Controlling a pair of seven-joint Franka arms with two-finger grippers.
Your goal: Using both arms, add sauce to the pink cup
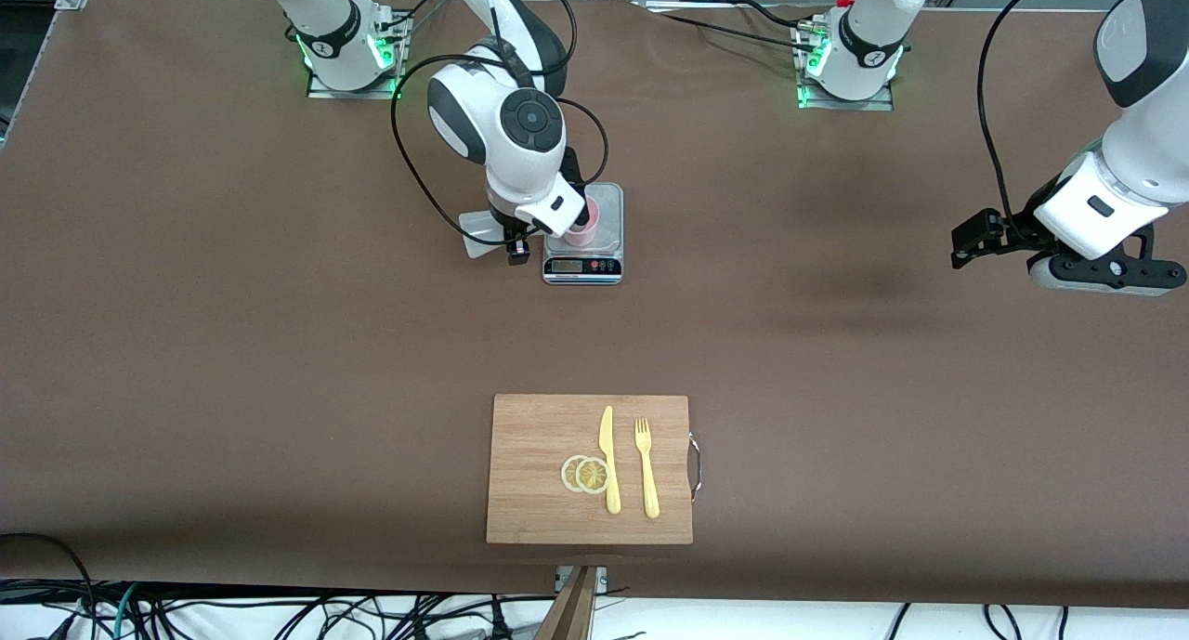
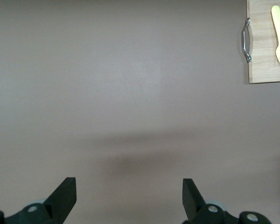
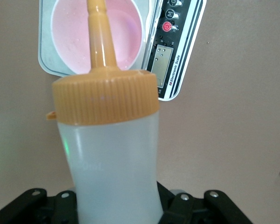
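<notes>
Over the scale [image 1: 583, 250], the right gripper [image 3: 119, 205] held the sauce [image 3: 113, 158], jaws pinching the bottle's body, nozzle tipped toward the mouth of the cup [image 3: 97, 35]. The cup stood on the scale's platform, toward the right arm's end of the tabletop [image 1: 836, 361] and much farther from the front camera than the board [image 1: 539, 473].

The left gripper [image 2: 129, 196] hung over bare tabletop at the left arm's end, jaws spread, holding nothing; that arm waited.

Probable faults from this position:

- Nozzle drift. In the right wrist view the tip sat over the cup's opening near its rim. A small tilt error would likely send sauce onto the platform or display.
- Cup displacement. The cup was light, and no gripper steadied it. Contact from the nozzle could tip it or push it off the platform.
- Excess squeeze. The soft bottle could release more sauce than intended if the jaws pressed harder.
- Slip. A grip low on the bottle's smooth body might let it rotate while inverted.
</notes>
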